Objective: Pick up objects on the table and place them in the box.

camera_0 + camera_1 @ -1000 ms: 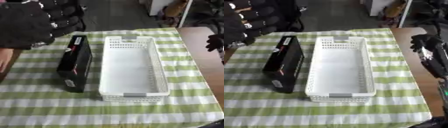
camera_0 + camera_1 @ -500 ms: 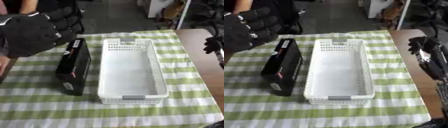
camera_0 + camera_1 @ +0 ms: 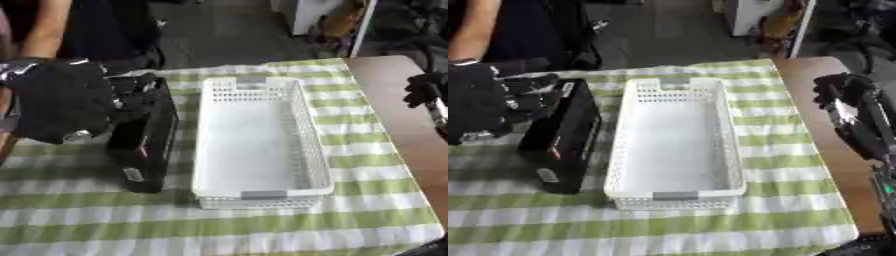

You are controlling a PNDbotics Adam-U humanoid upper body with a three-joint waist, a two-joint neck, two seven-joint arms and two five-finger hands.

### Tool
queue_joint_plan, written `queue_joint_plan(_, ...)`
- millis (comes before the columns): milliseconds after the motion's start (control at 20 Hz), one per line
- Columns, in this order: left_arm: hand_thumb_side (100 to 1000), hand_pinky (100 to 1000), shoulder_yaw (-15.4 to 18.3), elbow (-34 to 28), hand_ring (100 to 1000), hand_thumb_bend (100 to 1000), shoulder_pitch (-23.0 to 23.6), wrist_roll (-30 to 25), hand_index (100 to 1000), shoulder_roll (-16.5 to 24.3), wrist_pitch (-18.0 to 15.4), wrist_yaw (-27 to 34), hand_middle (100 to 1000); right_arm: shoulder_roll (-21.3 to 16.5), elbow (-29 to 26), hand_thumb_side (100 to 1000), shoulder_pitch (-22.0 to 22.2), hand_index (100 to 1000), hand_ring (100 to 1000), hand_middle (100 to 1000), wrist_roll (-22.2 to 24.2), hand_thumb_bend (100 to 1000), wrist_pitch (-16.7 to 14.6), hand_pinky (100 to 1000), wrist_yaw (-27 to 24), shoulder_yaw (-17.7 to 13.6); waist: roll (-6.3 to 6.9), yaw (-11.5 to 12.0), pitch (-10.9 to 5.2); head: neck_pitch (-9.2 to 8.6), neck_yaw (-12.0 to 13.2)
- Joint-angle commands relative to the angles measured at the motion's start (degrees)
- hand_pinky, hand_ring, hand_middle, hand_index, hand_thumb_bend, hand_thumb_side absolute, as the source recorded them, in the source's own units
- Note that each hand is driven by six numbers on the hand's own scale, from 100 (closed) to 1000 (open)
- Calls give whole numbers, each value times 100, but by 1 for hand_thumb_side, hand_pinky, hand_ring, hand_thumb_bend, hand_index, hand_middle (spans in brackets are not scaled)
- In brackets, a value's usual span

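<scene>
While left hand (image 3: 61, 105) lies open on black box (image 3: 144, 145), white basket (image 3: 258, 140) beside, right hand (image 3: 855, 117) unclear.

Left hand (image 3: 61, 105) has dropped onto the black box (image 3: 149, 145), apparently touching.

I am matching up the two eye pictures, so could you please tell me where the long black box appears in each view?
Left eye view: the black box lies left of centre, beside the white basket's left wall, with the left hand at its far end.
Right eye view: the black box sits nearer the left edge, again along the basket's left wall.
Shared landmark: the grey tab on the basket's near rim.
</scene>
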Motion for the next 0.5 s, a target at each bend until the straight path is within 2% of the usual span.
queue_joint_plan(50,740,1000,157,27,1000,1000,8,-93,1000,234,-71,201,959,-157,-49,772,-30,721,549,577,28,252,-18,511,-6,-77,12,9,-41,-109,-81)
queue_joint_plan(250,722,1000,232,17,1000,1000,83,-249,1000,290,12,157,973,-158,-42,771,-23,721,548,575,42,253,-23,511,-2,-89,11,22,-41,-117,-83)
queue_joint_plan(500,822,1000,361,-7,1000,1000,148,-448,1000,332,394,-122,1000,-159,-26,770,-11,721,548,575,50,253,-26,511,3,-103,10,44,-44,-125,-84)
